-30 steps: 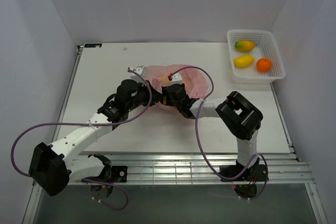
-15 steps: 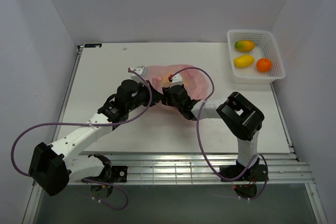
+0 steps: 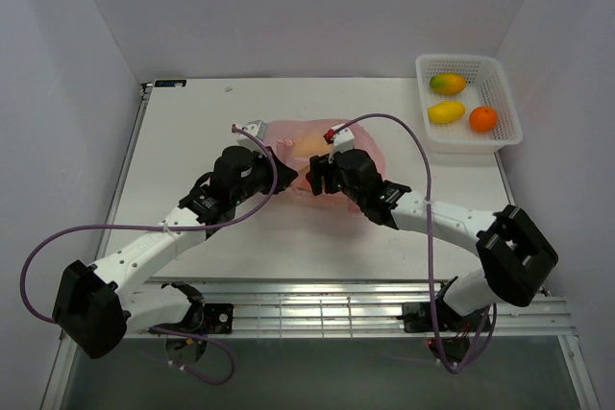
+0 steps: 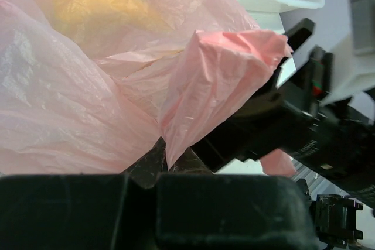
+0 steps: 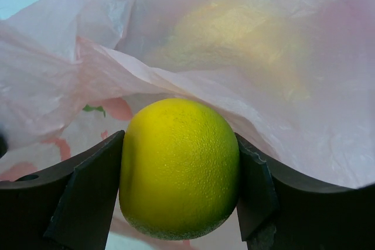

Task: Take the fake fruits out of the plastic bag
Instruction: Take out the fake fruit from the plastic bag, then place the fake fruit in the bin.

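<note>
Plastic bag (image 3: 338,146): pink, translucent and crumpled – lies at mid-table (image 3: 192,132), between the two arm ends.
Left gripper (image 4: 167,162): at the bag's left side, closed narrow on a folded flap of the film. The flap stands up from the jaws in the left wrist view.
Right gripper (image 5: 177,188): at the near right of the bag, clamped on a lemon (image 5: 179,168), one finger on each flank.
Lemon: yellow with a pitted skin, just in front of the bag's film. Whether it is clear of the opening cannot be told.
Fruit in bag (image 5: 246,33): a yellow-orange shape showing through the film, beyond the lemon.
Basket (image 3: 507,93): white lattice, far right corner – holds a mango (image 3: 447,83), a yellow fruit (image 3: 445,110) and an orange (image 3: 482,118).
</note>
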Controlling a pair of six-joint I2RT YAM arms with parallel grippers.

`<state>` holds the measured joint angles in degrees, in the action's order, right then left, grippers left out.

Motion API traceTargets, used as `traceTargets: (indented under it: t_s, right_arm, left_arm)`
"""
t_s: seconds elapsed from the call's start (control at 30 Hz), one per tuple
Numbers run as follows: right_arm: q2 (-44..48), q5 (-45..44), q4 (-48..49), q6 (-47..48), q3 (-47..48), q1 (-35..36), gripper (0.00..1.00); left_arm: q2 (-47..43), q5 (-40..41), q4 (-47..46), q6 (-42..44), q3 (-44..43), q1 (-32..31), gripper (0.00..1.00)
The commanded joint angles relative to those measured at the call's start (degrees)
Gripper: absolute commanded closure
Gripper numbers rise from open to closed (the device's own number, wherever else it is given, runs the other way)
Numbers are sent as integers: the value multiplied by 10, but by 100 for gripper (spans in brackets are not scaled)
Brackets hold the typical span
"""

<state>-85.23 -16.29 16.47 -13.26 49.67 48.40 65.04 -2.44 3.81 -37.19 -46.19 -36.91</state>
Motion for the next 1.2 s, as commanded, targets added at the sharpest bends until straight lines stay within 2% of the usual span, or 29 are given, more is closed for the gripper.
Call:
traceTargets:
  t_s: [0.0,0.17,0.27,0.3,0.4,0.47,0.5,0.63,0.7,0.73,0.83,0.9,1.0,1.03,1.07,1.13,1.17]
  right_arm:
    - [65,7,-89,30,-12,2,92]
    - [164,14,-136,39,-14,-3,92]
    - [212,46,-138,43,5,-27,92]
    - [221,86,-140,42,16,-37,92]
    - [243,181,-141,34,59,-104,92]
    - [248,198,-142,45,88,-164,91]
    - [245,180,-141,58,95,-184,92]
    - [195,123,-141,96,133,-318,91]
    - [142,128,-139,100,167,-367,91]
    - [120,142,-140,99,183,-417,91]
    - [26,153,-143,89,246,-494,89]
    - [-40,135,-145,93,277,-519,89]
    - [-122,102,-164,97,348,-551,81]
    - [-141,93,-164,97,361,-562,75]
    - [-176,90,-172,99,385,-567,63]
    - [-206,95,-199,101,416,-576,23]
    - [-228,87,-229,99,445,-577,19]
  left_arm:
    - [-18,9,-13,-3,4,-3,100]
    - [-26,14,-13,-1,7,-3,100]
    - [-26,13,-10,2,8,-3,100]
    - [-26,11,-10,3,8,-3,100]
    - [-25,7,-11,10,8,-3,100]
    - [-24,4,-12,12,6,-4,100]
    - [-25,4,-12,14,4,-4,100]
    - [-29,1,-11,26,5,-4,100]
    - [-32,0,-11,28,10,-4,100]
    - [-35,2,-13,29,12,-4,100]
    - [-38,3,-14,37,10,-4,100]
    - [-40,3,-14,41,8,-4,100]
    - [-40,-2,-17,48,8,-4,100]
    - [-39,-2,-20,48,9,-4,100]
    - [-40,-4,-21,49,10,-4,100]
    - [-40,-6,-22,49,12,-4,100]
    - [-40,-6,-22,51,12,-5,100]
